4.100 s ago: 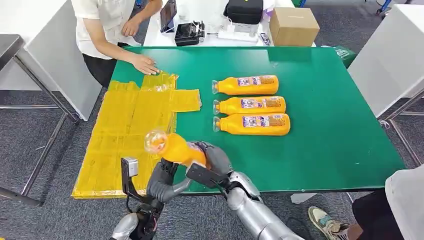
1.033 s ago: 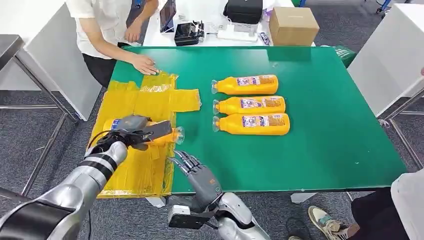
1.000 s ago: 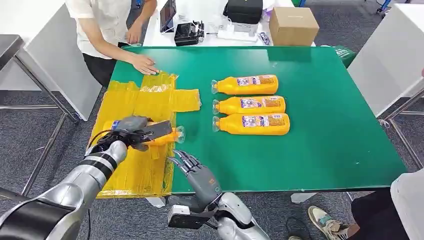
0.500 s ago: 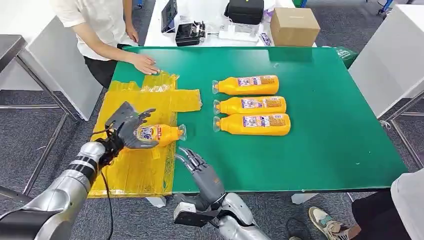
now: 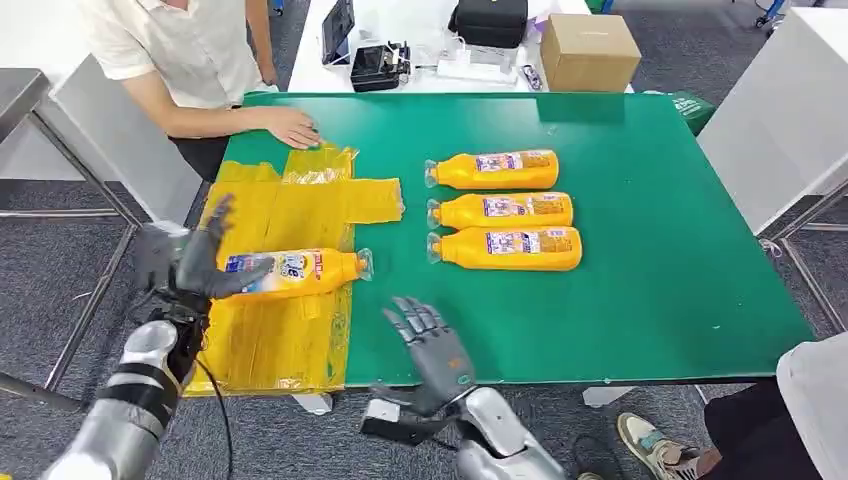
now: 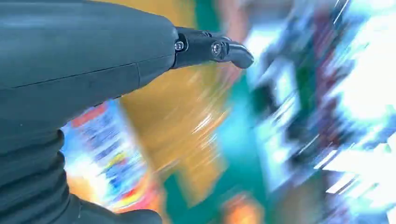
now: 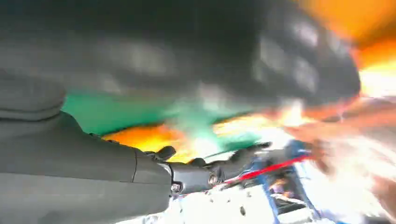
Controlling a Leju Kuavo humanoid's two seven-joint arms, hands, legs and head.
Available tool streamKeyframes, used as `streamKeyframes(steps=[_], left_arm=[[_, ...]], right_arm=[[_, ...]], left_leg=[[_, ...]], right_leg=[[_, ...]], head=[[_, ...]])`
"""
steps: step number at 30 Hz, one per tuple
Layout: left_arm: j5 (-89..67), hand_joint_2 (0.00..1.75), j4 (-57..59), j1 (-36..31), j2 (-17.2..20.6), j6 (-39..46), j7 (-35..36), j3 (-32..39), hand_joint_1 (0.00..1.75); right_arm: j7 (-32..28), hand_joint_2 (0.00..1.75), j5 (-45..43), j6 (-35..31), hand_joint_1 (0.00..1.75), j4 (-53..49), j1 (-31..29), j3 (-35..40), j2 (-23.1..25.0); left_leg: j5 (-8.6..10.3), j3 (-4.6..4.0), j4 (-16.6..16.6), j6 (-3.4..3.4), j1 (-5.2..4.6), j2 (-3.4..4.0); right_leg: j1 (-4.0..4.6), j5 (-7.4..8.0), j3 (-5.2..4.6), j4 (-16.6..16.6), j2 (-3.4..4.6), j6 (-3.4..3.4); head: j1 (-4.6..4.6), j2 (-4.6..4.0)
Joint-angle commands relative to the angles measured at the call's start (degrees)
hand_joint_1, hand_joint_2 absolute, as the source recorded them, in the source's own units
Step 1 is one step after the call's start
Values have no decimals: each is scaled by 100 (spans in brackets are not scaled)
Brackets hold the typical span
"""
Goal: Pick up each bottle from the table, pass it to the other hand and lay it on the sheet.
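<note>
My left hand [image 5: 195, 262] spread, empty, just beside the orange bottle [image 5: 295, 272] lying on the yellow sheet [image 5: 270, 330]. My right hand [image 5: 432, 340] open, empty. Three bottles [image 5: 505, 209] wait on the table [image 5: 660, 250]. Risk: laid bottle rolls off the sheet if nudged.

Left robot hand [image 5: 192, 262] off bottle [image 5: 292, 273].

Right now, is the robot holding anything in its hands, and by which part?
Nothing is held. The left hand is open, fingers spread, beside the bottle lying on the yellow sheet. The right hand is open too, over the table's near edge.
</note>
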Motion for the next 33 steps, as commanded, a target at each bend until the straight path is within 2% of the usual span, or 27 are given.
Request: streamKeyframes(steps=[1,8,9,10,12,17,22,27,33], left_arm=[[406,175,-3124,1247,-900,911,17,502,0],[449,175,-2989,1199,-873,926,-37,537,0],[455,175,-2918,1207,-860,883,-54,502,0],[523,175,-2992,1291,-918,835,-95,465,0],[261,175,-3158,1488,-860,832,-188,160,0],[-121,175,-3270,1640,-695,773,-208,-353,0],[-251,175,-3185,1555,-711,753,-264,-435,0],[-273,175,-2941,1352,-722,687,-260,-616,0],[-285,175,-2850,1345,-679,670,-223,-679,0]], right_arm=[[430,175,786,189,0,500,-489,-1537,-1010],[450,175,851,166,0,496,-459,-1551,-918],[879,175,1176,282,0,548,-501,-1543,-959],[938,175,1199,323,0,624,-579,-1630,-1033],[830,175,1196,458,0,960,-848,-1773,-1192],[715,175,1380,610,0,1501,-1269,-1922,-1235],[802,175,1635,774,0,1553,-1536,-1821,-1121],[937,175,1670,933,0,2012,-1989,-1852,-1106],[923,175,1597,1098,0,2214,-1991,-1948,-1089]], left_leg=[[1,-9,3,14,-13,-10],[3,-5,-2,10,-20,1],[2,3,-4,9,-20,1],[4,-2,-3,11,-15,-1],[2,6,-5,12,-13,8],[6,2,-3,15,-5,6],[10,1,-3,15,-4,9],[20,-2,-1,24,-7,0],[21,2,-5,26,-7,1]], right_leg=[[-13,-1,1,-3,-19,9],[-14,9,-1,-7,-11,10],[-14,7,6,-6,-13,7],[-10,8,2,-7,-12,10],[-9,7,7,-6,-6,11],[-1,8,5,-6,-14,16],[0,14,5,-5,-3,13],[-4,20,2,-2,-13,20],[-3,18,7,-6,-11,22]], head=[[-2,0],[-4,0],[-4,0],[-4,0],[-4,0],[-7,0],[-4,0],[-4,0],[-4,0]])
